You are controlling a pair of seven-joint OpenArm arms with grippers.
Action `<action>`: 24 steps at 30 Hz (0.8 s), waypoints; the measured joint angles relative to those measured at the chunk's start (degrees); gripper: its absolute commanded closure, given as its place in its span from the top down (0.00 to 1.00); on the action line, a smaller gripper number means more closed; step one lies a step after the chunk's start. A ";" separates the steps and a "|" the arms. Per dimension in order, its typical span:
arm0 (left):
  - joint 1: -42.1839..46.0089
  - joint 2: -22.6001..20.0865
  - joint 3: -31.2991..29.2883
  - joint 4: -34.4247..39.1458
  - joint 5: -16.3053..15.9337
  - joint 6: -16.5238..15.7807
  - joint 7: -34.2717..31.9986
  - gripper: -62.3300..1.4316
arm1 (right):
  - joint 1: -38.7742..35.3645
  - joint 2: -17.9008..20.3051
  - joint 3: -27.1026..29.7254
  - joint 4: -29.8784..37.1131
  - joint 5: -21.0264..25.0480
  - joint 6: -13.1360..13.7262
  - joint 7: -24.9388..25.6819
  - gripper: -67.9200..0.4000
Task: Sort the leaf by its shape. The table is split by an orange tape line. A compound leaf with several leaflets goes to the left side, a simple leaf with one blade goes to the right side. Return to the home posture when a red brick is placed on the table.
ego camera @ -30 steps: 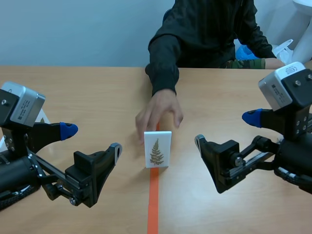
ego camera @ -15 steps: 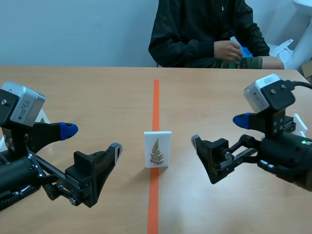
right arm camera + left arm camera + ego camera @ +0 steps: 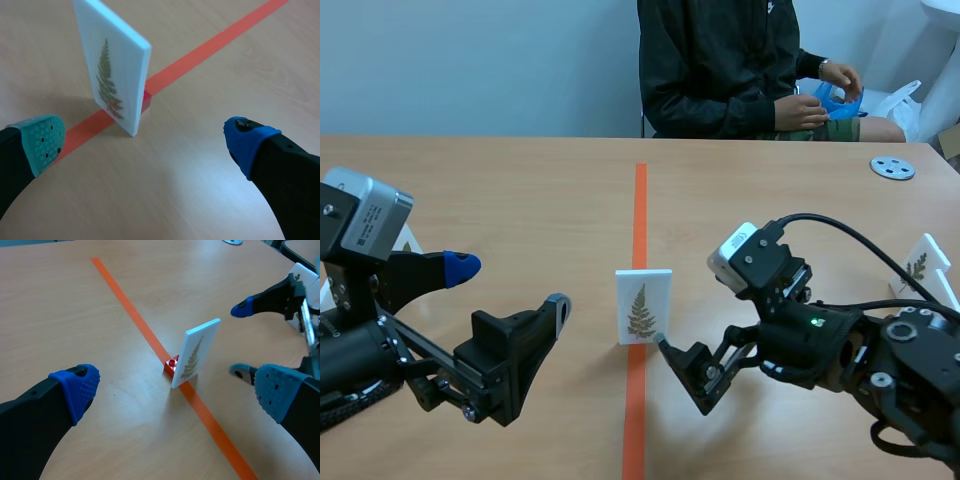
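A white card [image 3: 643, 305] printed with a fern-like leaf of several leaflets stands upright on the orange tape line [image 3: 639, 210]. A small red brick [image 3: 171, 366] sits at its back foot, touching it. My right gripper [image 3: 145, 136] is open, low over the table just right of the card, which stands ahead of it and nearer its left fingertip [image 3: 44, 136]. My left gripper [image 3: 510, 283] is open and hangs to the card's left, well apart from it. In the left wrist view the card [image 3: 196, 352] lies ahead between my fingers, with the right gripper [image 3: 241, 340] beyond it.
Another leaf card [image 3: 920, 268] stands near the table's right edge. A grey disc [image 3: 892, 167] lies at the far right. A person sits across the table, hands [image 3: 830, 98] held at the body with a blue thing. Bare table lies on both sides of the tape.
The person's hand let go of the card and drew back. My right arm swung left and down, bringing its gripper close to the card. The left arm stayed put.
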 measured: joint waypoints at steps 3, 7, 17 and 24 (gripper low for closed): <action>0.00 0.00 0.00 0.00 0.00 0.00 0.00 1.00 | 2.62 -2.19 -1.81 -5.03 -1.97 -0.70 2.47 1.00; 0.00 0.02 0.00 0.00 0.00 0.00 0.00 1.00 | 5.20 -5.22 -3.15 -9.27 -4.04 -0.72 4.17 1.00; 0.00 0.02 0.00 0.00 0.00 0.00 -0.02 1.00 | 6.38 -7.63 -5.55 -10.95 -4.66 -1.07 4.15 0.78; 0.00 0.02 0.00 0.00 0.00 0.00 -0.24 1.00 | 6.38 -7.58 -5.95 -10.95 -4.81 -1.07 4.15 0.55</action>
